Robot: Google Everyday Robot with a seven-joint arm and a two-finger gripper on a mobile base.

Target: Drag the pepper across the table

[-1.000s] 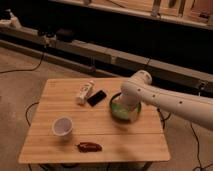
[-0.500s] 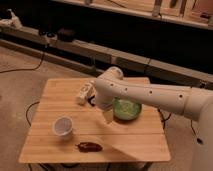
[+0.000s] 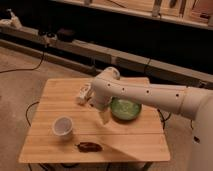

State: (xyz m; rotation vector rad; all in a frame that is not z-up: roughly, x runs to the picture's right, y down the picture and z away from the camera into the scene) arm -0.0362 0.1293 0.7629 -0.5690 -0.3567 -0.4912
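The pepper [image 3: 88, 146] is small, dark reddish-brown and glossy. It lies near the front edge of the light wooden table [image 3: 55, 97], just right of the white cup [image 3: 62, 126]. My white arm reaches in from the right across the table. The gripper [image 3: 105, 118] points down over the table's middle. It hangs above the pepper, a little behind and to the right of it, apart from it and holding nothing that shows.
A green bowl [image 3: 126, 109] sits at the right of the table, partly behind my arm. A small white object [image 3: 83, 93] lies at the back middle. Dark shelving and cables run behind the table.
My arm has swung left from over the green bowl, and the gripper has moved towards the front middle, closer to the pepper. The black phone is now hidden behind the arm.
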